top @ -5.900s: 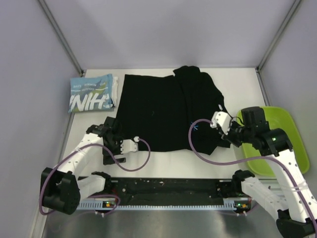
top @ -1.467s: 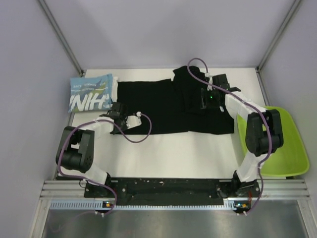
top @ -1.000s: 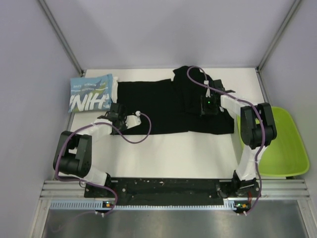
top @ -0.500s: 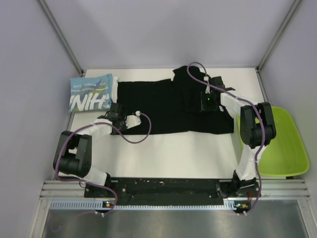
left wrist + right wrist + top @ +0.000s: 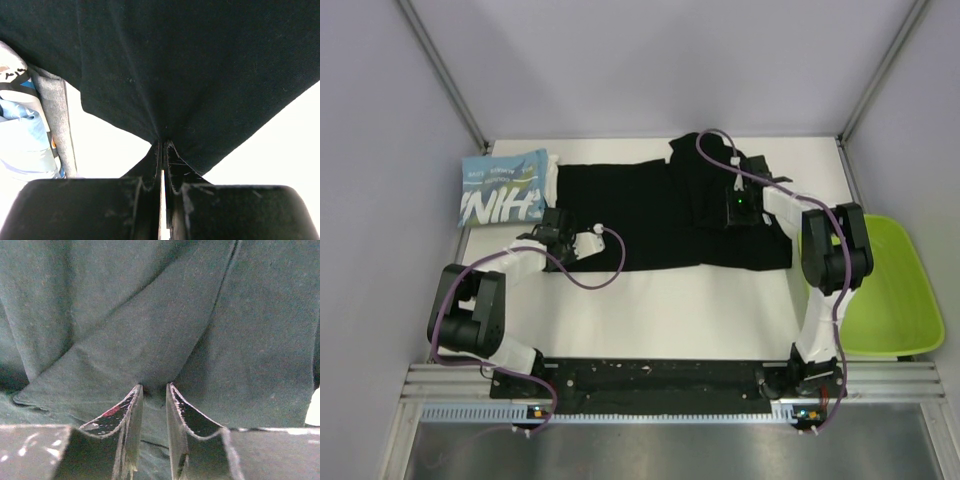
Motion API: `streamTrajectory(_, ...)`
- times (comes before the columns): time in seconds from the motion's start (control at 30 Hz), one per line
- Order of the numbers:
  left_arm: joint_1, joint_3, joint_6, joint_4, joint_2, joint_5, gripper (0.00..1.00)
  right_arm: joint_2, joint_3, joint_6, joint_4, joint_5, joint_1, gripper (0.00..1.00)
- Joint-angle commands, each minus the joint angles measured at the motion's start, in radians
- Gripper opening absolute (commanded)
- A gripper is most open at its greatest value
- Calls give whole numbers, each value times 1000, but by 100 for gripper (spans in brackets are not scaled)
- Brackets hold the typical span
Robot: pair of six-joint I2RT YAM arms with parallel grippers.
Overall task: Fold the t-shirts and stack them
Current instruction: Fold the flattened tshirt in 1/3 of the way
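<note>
The black t-shirt [image 5: 640, 215] lies partly folded across the back of the table. My left gripper [image 5: 557, 228] is shut on its near left corner, and the cloth comes to a point between the pressed fingertips [image 5: 164, 142]. My right gripper [image 5: 734, 215] is down on the shirt's bunched right part, its jaws narrow and closing, with black cloth [image 5: 150, 315] between them [image 5: 154, 386] not yet pinched. The light blue t-shirt [image 5: 505, 190] with white lettering lies folded at the back left, and its edge [image 5: 20, 130] shows beside the black cloth [image 5: 200, 65].
A lime-green tray [image 5: 900, 290] sits at the right edge of the table, beside the right arm's elbow. White tabletop [image 5: 670, 310] shows between the shirt and the arm bases. Grey walls close in the back and both sides.
Since the earliest frame the shirt's near half has been folded back and both arms have reached farther. In the last second the right jaws have narrowed on the cloth. The left arm has stayed put.
</note>
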Motion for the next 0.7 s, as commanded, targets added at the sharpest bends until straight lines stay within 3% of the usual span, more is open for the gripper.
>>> streamTrajectory(0.0,4,19,-18,-6,-13,8,0,34,41,1,11,-18,5,21)
streamTrajectory(0.13,4,8,-12,-7,-25,6,0,11,47,-13,9,-13,5,0)
streamTrajectory(0.4,4,-6,5,-3,-41,-12,0,-82,154,-71,0,24,16,0)
streamTrajectory(0.67,4,0,2,-9,-41,-17,0,54,380,-85,-20,-56,62,0)
